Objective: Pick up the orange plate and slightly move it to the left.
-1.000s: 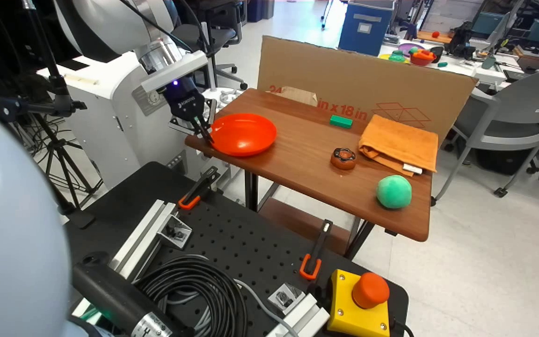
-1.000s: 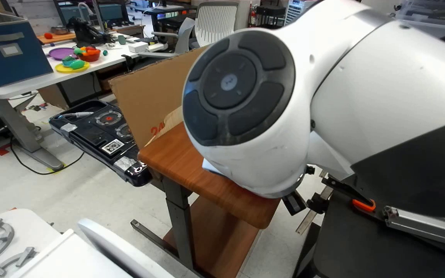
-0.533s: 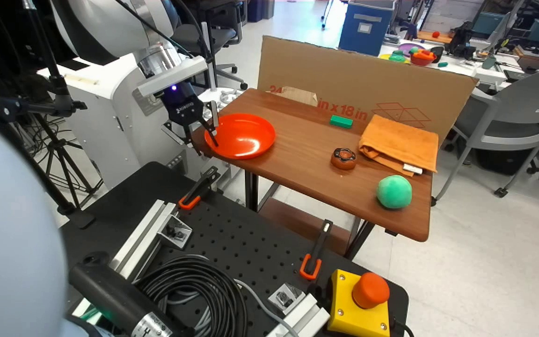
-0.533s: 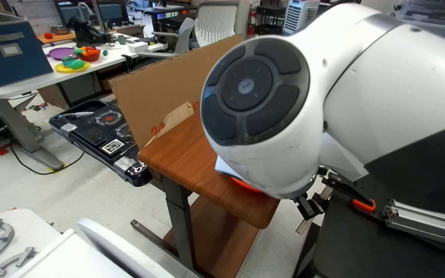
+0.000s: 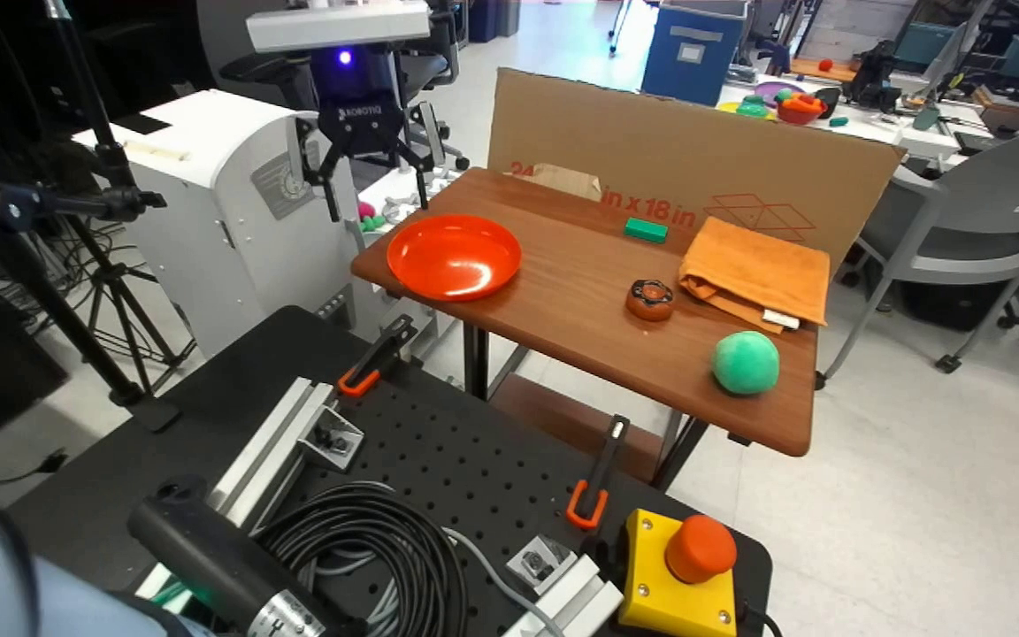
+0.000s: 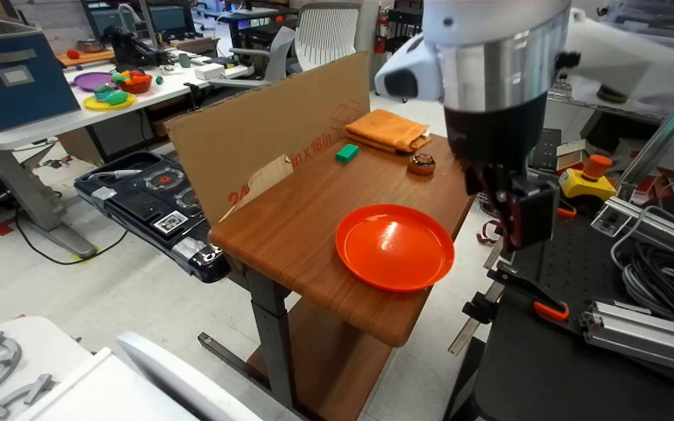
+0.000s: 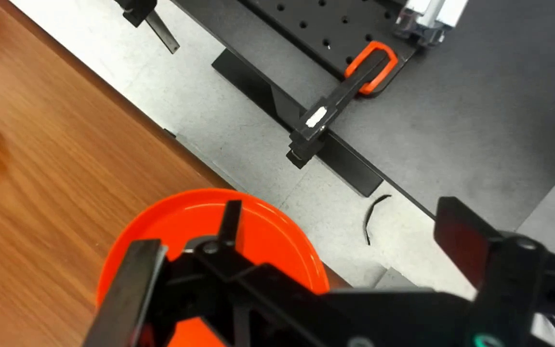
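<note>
The round, glossy orange plate (image 5: pixel 454 257) lies flat near a corner of the brown table, its whole rim showing in both exterior views (image 6: pixel 395 248). Above and beside it, off the table's end, hangs my gripper (image 5: pixel 379 211), its fingers spread wide with nothing between them. Seen from the wrist, one finger of the gripper (image 7: pixel 341 212) overlaps part of the plate (image 7: pixel 277 236), while the other is over the floor past the table edge. The plate's lower part is hidden there behind the gripper's black linkage. Gripper and plate are apart.
On the brown table (image 5: pixel 554 292) are a green block (image 5: pixel 645 230), a dark-topped brown round object (image 5: pixel 649 301), a folded orange cloth (image 5: pixel 753 270) and a green ball (image 5: pixel 746 363). A cardboard sheet (image 5: pixel 695 159) stands along the back edge. A black perforated bench (image 5: pixel 474 460) stands alongside.
The gripper was at the plate's rim with its fingers together; it has spread them, let go and risen away. The plate has shifted very slightly left in an exterior view.
</note>
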